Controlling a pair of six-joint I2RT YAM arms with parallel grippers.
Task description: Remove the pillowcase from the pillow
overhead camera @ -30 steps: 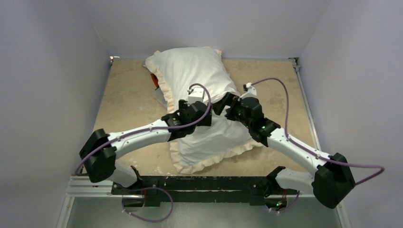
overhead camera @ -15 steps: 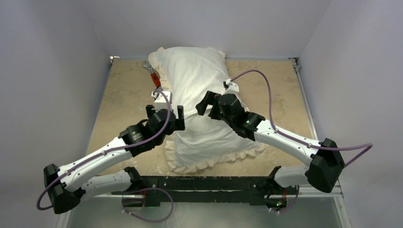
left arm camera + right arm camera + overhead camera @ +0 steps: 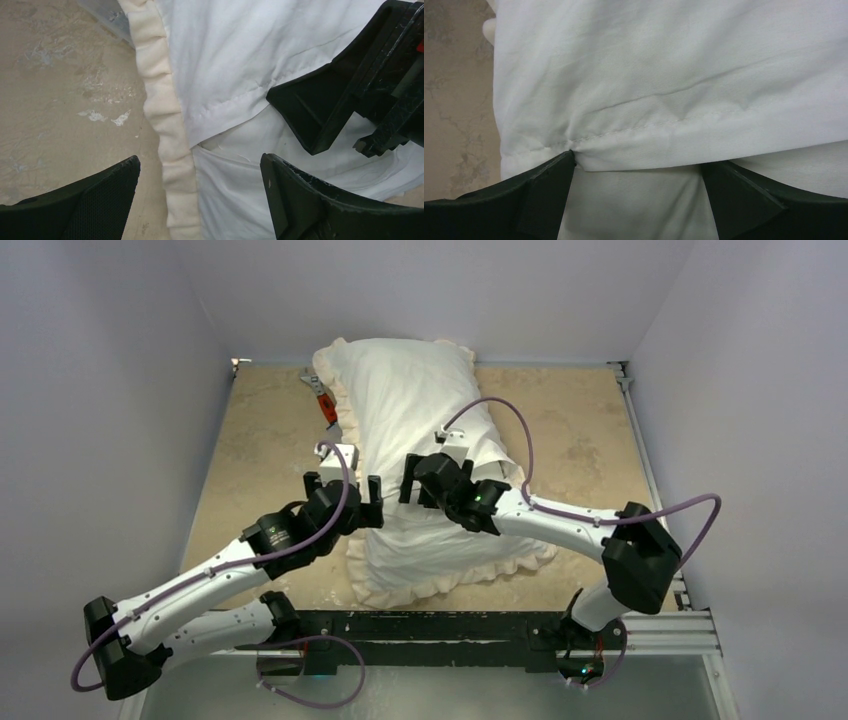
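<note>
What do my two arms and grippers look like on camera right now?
Both match. The left arm and right arm have curved white links between bulky black joint housings, and each carries a looping purple cable. The left gripper and right gripper each have two broad, matte black, wedge-shaped fingers. A small green light glows near the right wrist.

Pillowcase (image 3: 415, 405) — smooth, matt white woven cloth with a stitched hem; its frill (image 3: 167, 125) is thicker cream cloth. Table (image 3: 255, 455) — mottled beige, matt, scuffed. Left fingers (image 3: 320, 210): matt black plastic.
</note>
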